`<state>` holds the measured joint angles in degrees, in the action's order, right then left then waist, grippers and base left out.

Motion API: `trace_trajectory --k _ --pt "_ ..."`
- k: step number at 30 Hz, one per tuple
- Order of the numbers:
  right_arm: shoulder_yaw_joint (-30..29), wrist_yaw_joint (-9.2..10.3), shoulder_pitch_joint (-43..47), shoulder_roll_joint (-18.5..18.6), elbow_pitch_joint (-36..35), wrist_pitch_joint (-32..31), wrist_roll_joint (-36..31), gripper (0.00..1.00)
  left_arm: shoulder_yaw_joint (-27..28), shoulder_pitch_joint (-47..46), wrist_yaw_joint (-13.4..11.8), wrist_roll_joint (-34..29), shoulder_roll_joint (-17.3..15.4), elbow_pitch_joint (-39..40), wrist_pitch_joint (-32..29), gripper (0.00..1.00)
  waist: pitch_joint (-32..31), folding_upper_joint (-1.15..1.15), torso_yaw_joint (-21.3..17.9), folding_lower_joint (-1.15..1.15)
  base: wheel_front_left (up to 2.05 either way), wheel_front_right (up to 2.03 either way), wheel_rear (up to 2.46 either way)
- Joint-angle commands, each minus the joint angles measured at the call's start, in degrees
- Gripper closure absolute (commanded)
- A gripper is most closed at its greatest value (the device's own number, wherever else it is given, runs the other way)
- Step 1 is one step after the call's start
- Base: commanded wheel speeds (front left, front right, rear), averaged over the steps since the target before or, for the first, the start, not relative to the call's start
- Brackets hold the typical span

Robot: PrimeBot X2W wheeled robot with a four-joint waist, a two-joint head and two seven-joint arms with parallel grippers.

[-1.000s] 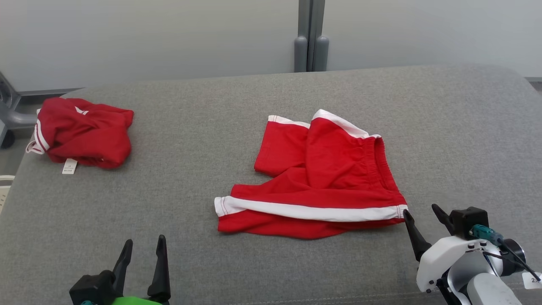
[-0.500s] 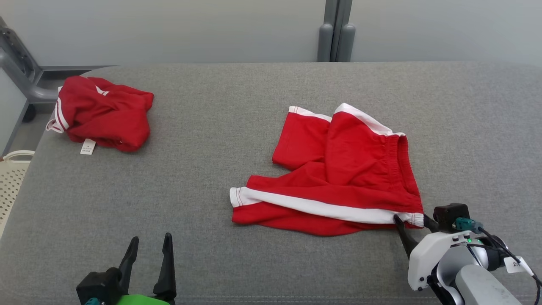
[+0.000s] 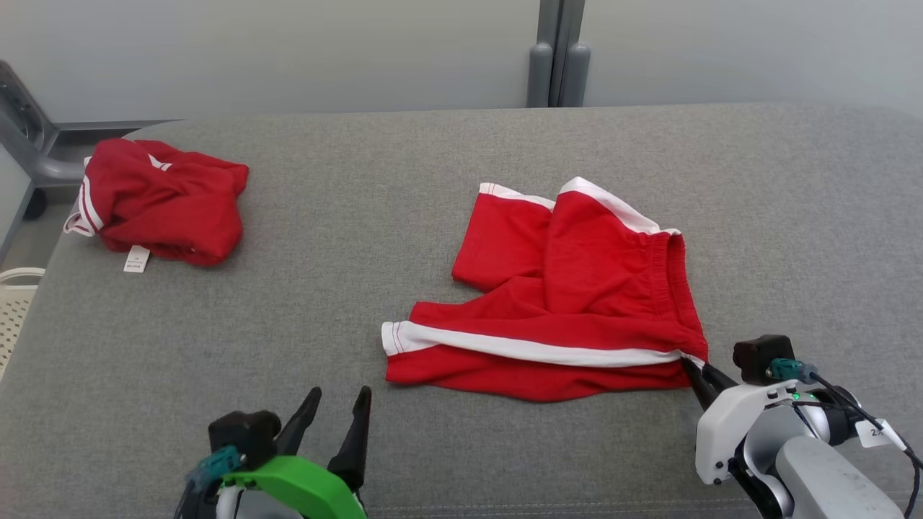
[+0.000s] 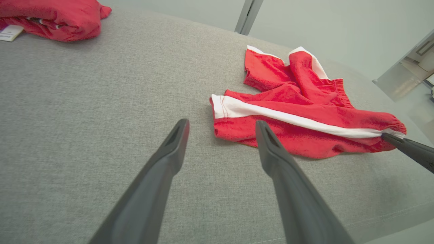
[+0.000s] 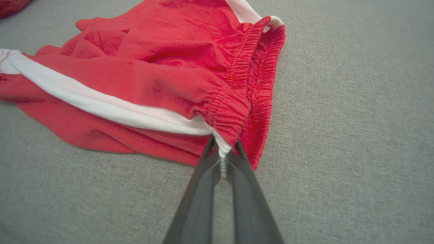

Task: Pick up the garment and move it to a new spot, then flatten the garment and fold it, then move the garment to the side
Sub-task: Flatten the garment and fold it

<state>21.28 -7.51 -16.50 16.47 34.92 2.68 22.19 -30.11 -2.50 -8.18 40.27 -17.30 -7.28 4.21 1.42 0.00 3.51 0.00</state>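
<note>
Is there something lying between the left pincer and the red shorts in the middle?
Nothing visible. Only bare grey cushion lies between the open left pincer and the red shorts. The other red garment lies off to the left. The right pincer is shut on their waistband corner.

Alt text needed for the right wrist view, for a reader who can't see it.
The right tool is shut on the waistband corner of the red shorts, pinching the end of their white side stripe. The shorts lie rumpled on a gray padded surface, stretching up and left from the tool.
</note>
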Motion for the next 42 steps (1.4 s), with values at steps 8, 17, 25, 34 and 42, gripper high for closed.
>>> trace_trajectory --k 8,17,25,34,42 --pt "2.60 0.04 -3.04 0.89 0.88 0.76 1.31 1.00 -0.33 -11.23 5.64 6.43 5.49 -13.48 -6.17 0.00 1.89 0.00 -2.41 0.00 0.00 0.00 0.00" --pt "5.46 0.04 -6.27 0.64 2.36 2.11 2.43 1.00 1.19 -20.25 7.98 9.56 8.80 -26.12 -8.25 0.00 4.70 0.00 -4.30 0.00 0.00 0.00 0.00" --pt "6.75 0.04 -8.30 0.36 4.05 3.47 3.12 1.00 1.64 -25.01 7.57 9.94 10.30 -33.36 -7.84 0.00 6.28 0.00 -5.24 0.00 0.00 0.00 0.00" --pt "7.72 0.04 -9.66 0.00 5.80 4.97 3.95 1.00 1.06 -27.21 9.48 10.45 11.13 -36.26 -7.75 0.54 6.79 0.00 -5.57 0.00 0.00 0.00 0.00" --pt "8.88 0.04 -10.81 -0.23 7.12 6.03 4.54 1.00 0.62 -28.24 10.42 10.95 11.78 -38.65 -7.99 1.00 6.78 0.00 -5.83 0.00 0.00 0.00 0.00"
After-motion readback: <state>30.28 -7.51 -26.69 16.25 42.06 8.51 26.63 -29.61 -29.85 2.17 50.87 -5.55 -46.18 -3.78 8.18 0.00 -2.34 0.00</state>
